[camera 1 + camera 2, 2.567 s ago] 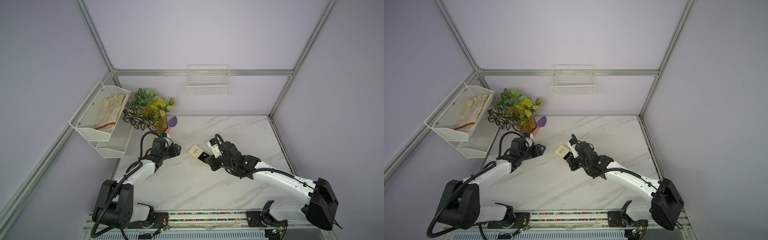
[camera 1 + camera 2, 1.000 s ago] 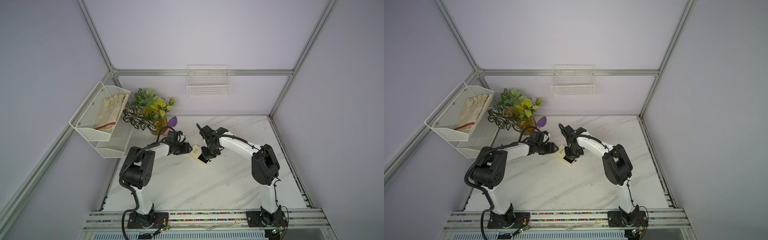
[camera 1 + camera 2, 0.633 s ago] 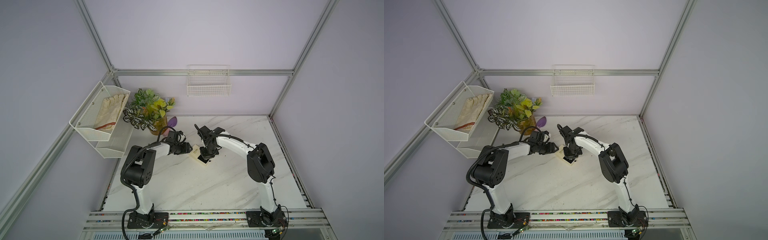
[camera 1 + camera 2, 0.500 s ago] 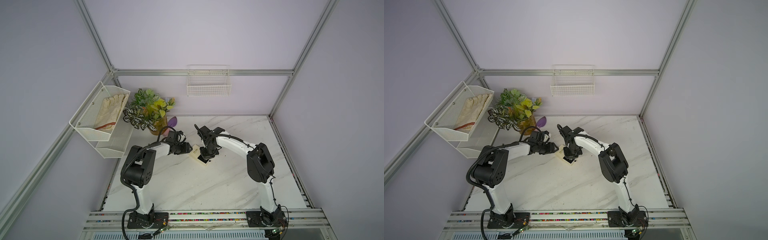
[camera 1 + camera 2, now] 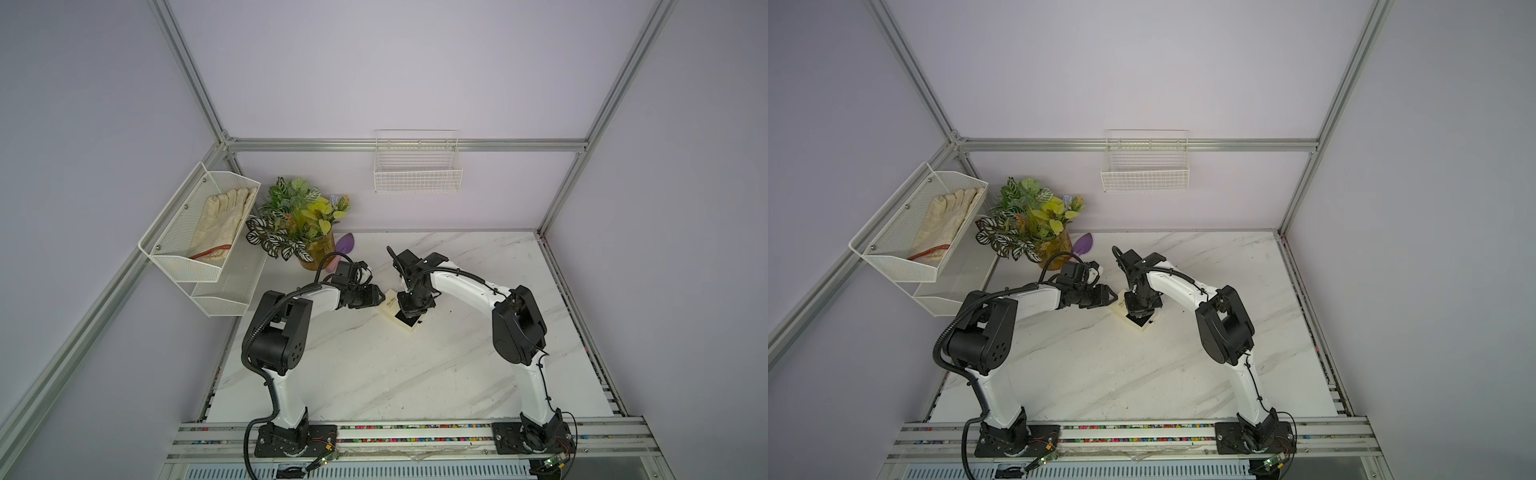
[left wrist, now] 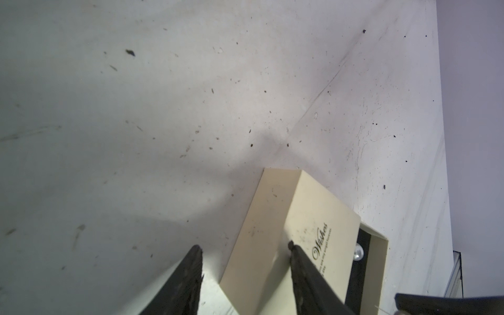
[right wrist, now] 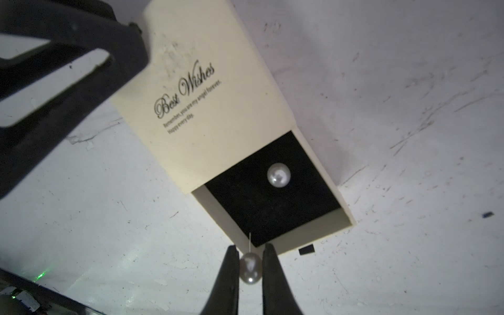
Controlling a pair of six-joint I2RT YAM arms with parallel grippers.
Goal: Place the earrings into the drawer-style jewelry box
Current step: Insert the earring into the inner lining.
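Note:
The cream jewelry box (image 7: 201, 90) with dark script lies on the marble top, and it shows in both top views (image 5: 390, 302) (image 5: 1119, 306). Its black-lined drawer (image 7: 272, 201) is slid out. One pearly earring (image 7: 278, 174) rests inside the drawer, and the left wrist view shows it too (image 6: 359, 252). My right gripper (image 7: 250, 246) is shut on the other earring (image 7: 249, 267), just above the drawer's front edge. My left gripper (image 6: 243, 245) is open and straddles the box's far corner. One finger (image 6: 300, 261) touches the lid, and the other finger (image 6: 191, 270) stands off its side.
A small black tab (image 7: 306, 249) lies on the table by the drawer front. A potted plant (image 5: 305, 224) and a purple piece (image 5: 345, 243) stand behind the left arm. A mesh shelf with gloves (image 5: 199, 224) hangs on the left wall, a wire basket (image 5: 417, 174) on the back wall.
The left gripper has come in from the left to the box, and its jaws have narrowed round the corner. The right gripper stays over the drawer with the earring.

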